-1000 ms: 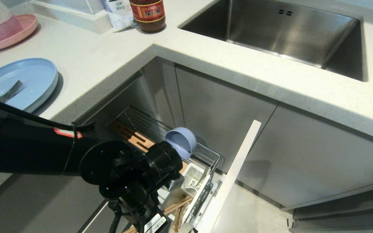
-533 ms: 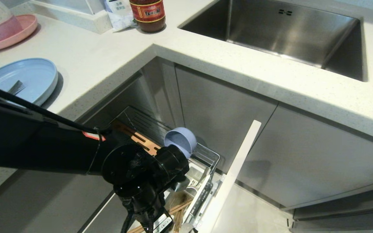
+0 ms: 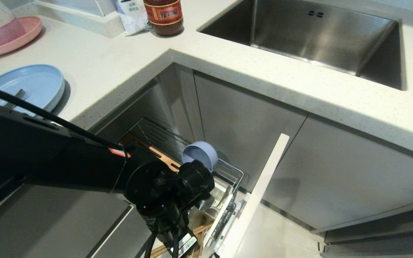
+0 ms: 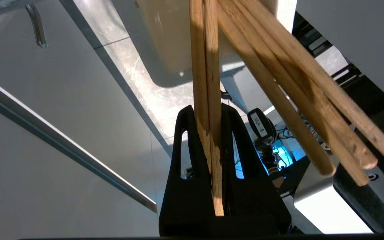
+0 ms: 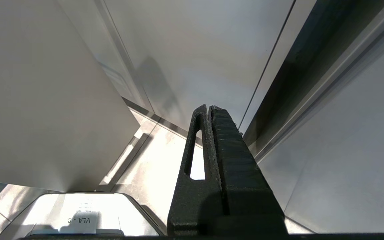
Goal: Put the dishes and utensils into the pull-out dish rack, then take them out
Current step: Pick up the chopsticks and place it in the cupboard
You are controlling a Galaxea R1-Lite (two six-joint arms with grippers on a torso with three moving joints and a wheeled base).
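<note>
Left gripper (image 4: pixel 208 115): clamped on a pair of chopsticks (image 4: pixel 205 66), black fingers (image 4: pixel 185 140) pressed to either side of the two sticks. Held pair running straight out past the fingertips toward the white utensil box (image 4: pixel 165 43), far ends out of sight beyond it. Butt ends seated deep between the fingers, near the palm.

Loose chopsticks (image 4: pixel 295 83): several more wooden sticks just beside the held pair, slanting away from it, round ends free and clear of the fingers; upper parts crossing close to the held pair near the box.

Left arm (image 3: pixel 84 168): black, reaching in from the robot's left, wrist housing low over the front end of the pull-out dish rack (image 3: pixel 228 172); gripper itself hidden beneath the wrist in the head view.

Bowl (image 3: pixel 199 156): small, light blue, tipped on its side in the wire rack, just behind and above the wrist, apart from the fingers.

Wooden strip (image 3: pixel 156 152): slotted, partly covered by the arm.

Cabinet front (image 3: pixel 260 193): pale, narrow, just beyond the wrist on the robot's right.

Plate (image 3: pixel 34 84): light blue, on the countertop (image 3: pixel 127 61), well apart from the gripper, behind the arm; fork (image 3: pixel 17 97) lying on it, mostly hidden by the arm.

Right gripper (image 5: pixel 210 110): fingers pressed together, nothing between them, near grey cabinet panels.
</note>
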